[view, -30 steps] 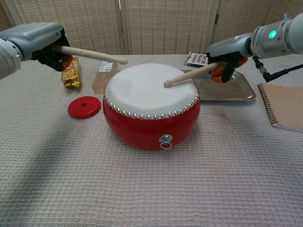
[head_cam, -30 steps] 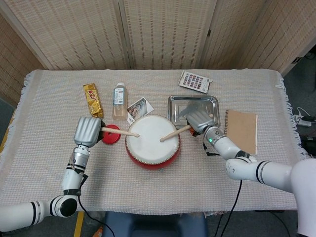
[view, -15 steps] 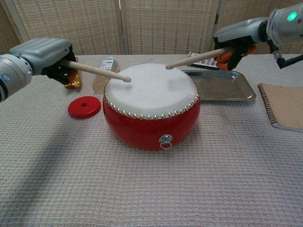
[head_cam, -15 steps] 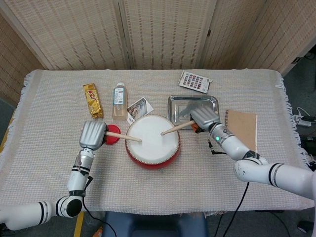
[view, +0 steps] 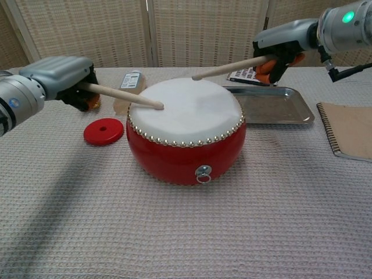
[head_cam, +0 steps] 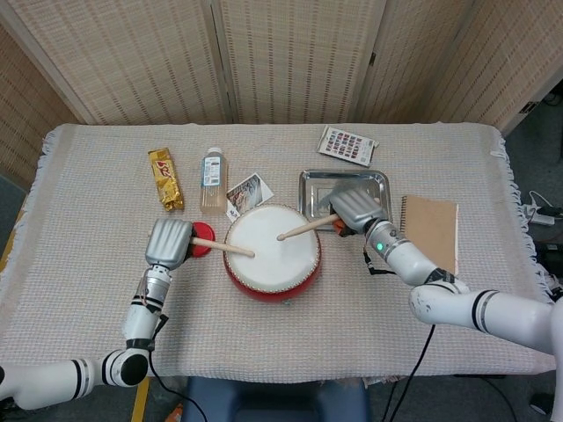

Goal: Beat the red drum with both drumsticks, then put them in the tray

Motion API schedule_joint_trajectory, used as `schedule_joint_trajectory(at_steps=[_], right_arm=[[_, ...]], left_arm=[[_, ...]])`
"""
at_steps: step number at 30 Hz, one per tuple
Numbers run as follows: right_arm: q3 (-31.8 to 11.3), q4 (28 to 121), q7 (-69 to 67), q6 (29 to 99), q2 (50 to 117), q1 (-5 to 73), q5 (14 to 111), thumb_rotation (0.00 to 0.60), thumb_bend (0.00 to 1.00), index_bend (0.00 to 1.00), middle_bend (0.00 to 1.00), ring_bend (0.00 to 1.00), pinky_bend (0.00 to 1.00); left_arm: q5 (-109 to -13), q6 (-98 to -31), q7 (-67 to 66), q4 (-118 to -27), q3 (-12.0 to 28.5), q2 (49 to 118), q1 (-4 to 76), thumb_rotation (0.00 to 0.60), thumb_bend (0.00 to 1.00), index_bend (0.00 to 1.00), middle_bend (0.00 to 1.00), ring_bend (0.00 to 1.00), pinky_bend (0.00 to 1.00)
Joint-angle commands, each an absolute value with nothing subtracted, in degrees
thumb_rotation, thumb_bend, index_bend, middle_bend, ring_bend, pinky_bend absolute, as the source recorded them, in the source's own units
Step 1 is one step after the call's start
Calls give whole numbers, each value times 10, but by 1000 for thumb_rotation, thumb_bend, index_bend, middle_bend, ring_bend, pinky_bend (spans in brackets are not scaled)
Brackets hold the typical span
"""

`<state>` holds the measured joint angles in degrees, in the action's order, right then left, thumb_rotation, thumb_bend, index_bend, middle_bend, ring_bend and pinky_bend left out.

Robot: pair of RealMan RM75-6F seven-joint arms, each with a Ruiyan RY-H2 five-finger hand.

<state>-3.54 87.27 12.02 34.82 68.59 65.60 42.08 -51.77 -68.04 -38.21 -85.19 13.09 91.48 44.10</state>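
The red drum (head_cam: 271, 251) (view: 186, 129) with a white skin stands mid-table. My left hand (head_cam: 169, 243) (view: 61, 79) grips a wooden drumstick (head_cam: 224, 248) (view: 122, 96) whose tip touches the left part of the skin. My right hand (head_cam: 354, 211) (view: 285, 46) holds the other drumstick (head_cam: 305, 229) (view: 229, 68), its tip raised above the skin in the chest view. The metal tray (head_cam: 345, 192) (view: 273, 104) lies behind and right of the drum, partly under my right hand.
A red disc (head_cam: 202, 239) (view: 103, 131) lies left of the drum. A gold snack bar (head_cam: 165, 178), a small bottle (head_cam: 212, 179) and a photo card (head_cam: 246, 193) sit behind. A colour card (head_cam: 347, 145) and a brown notebook (head_cam: 431, 233) (view: 349, 129) are on the right.
The left drumstick has come down from above the rim onto the skin. The right drumstick, which touched the skin a second ago, has lifted clear and swung slightly left.
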Motion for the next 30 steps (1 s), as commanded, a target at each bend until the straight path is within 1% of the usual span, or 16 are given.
schedule_joint_trajectory(at_steps=[1, 5, 10, 12, 13, 17, 19, 21, 24, 30], right_arm=[[-45, 892, 114, 353, 665, 649, 435, 600, 734, 1000, 1000, 1000, 1000], [-25, 869, 139, 336, 683, 659, 417, 600, 735, 1000, 1000, 1000, 1000], [28, 810, 208, 319, 740, 685, 372, 600, 734, 1000, 1000, 1000, 1000], [43, 797, 226, 319, 757, 693, 348, 600, 734, 1000, 1000, 1000, 1000], [43, 797, 228, 321, 761, 695, 342, 600, 734, 1000, 1000, 1000, 1000], [26, 814, 210, 334, 753, 689, 345, 600, 734, 1000, 1000, 1000, 1000], [7, 831, 188, 344, 740, 682, 356, 600, 734, 1000, 1000, 1000, 1000], [-28, 880, 154, 373, 692, 665, 389, 600, 734, 1000, 1000, 1000, 1000], [-46, 911, 127, 378, 657, 650, 414, 600, 734, 1000, 1000, 1000, 1000], [-54, 918, 109, 366, 630, 636, 436, 600, 734, 1000, 1000, 1000, 1000]], left_arm=[[-515, -680, -383, -839, 130, 925, 443, 600, 739, 1000, 1000, 983, 1000], [-535, -701, -350, -865, 145, 908, 432, 600, 739, 1000, 1000, 983, 1000], [-563, -720, -336, -902, 149, 883, 423, 600, 739, 1000, 1000, 983, 1000], [-564, -719, -335, -910, 149, 880, 422, 600, 740, 1000, 1000, 983, 1000], [-562, -716, -335, -912, 149, 881, 422, 600, 740, 1000, 1000, 983, 1000], [-556, -708, -341, -909, 147, 886, 426, 600, 739, 1000, 1000, 983, 1000], [-552, -702, -345, -903, 145, 893, 429, 600, 740, 1000, 1000, 983, 1000], [-534, -683, -365, -871, 138, 917, 440, 600, 739, 1000, 1000, 983, 1000], [-519, -673, -382, -845, 133, 935, 446, 600, 739, 1000, 1000, 983, 1000], [-524, -682, -375, -847, 129, 924, 435, 600, 739, 1000, 1000, 983, 1000]])
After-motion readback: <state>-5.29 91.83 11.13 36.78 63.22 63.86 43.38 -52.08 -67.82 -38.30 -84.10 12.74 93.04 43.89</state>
